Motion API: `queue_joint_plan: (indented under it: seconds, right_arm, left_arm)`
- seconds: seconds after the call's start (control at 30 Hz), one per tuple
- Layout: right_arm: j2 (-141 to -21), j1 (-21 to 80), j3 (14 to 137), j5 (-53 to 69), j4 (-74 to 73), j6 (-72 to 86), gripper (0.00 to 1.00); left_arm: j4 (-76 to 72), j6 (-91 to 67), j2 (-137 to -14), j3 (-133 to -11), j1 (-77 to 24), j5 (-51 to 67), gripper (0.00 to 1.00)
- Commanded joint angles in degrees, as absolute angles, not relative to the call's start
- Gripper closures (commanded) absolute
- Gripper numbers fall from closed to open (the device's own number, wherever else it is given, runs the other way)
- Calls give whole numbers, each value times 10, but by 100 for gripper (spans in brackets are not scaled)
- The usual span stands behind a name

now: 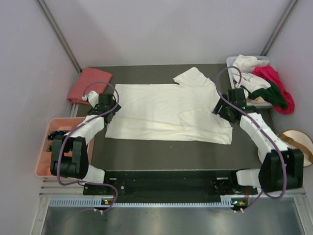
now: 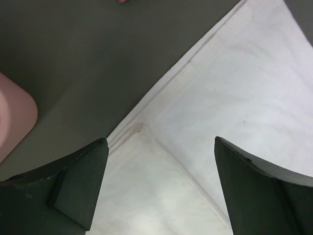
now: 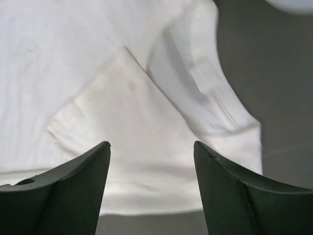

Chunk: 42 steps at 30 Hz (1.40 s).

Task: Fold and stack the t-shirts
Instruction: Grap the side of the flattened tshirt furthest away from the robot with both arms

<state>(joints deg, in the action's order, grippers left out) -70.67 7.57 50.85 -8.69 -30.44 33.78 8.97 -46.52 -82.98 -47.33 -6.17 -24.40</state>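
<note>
Found salmon-pink t-shirt [image 1: 89, 84] folded, left of cream-white t-shirt [image 1: 166, 111]: likely one done. Saw left gripper [image 1: 110, 105] wide open over its left hem, empty. Noted it spread flat, near side and its sleeve folded in, otherwise unfolded. Saw right gripper [image 1: 221, 108] open at its right edge, empty. Spotted heap of t-shirts [image 1: 264, 83] right of it, untouched.
</note>
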Motion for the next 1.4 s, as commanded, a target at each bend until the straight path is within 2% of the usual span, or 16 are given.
queue_joint_plan:
  seconds: [0.0,0.17,0.37,0.5,0.8,0.93,1.37]
  right_arm:
    - [-857,72,669,-35,-184,265,30]
    - [-1051,72,880,-3,-217,199,27]
    - [-1279,72,1166,17,-291,136,21]
    - [-1397,73,1343,50,-306,104,15]
    - [-1473,69,1378,74,-189,90,2]
    - [-1503,69,1420,88,-192,96,1]
    - [-1521,49,1413,112,-178,121,1]
  left_arm:
    - [47,-431,-846,-512,-66,-216,6]
    - [4,-365,-905,-560,-69,-204,1]
    - [64,-323,-1019,-723,-71,-212,1]
    - [54,-313,-1028,-729,-74,-209,1]
    - [62,-301,-1034,-720,-75,-229,1]
    - [62,-303,-1031,-714,-75,-229,1]
    - [65,-313,-1033,-708,-75,-231,1]
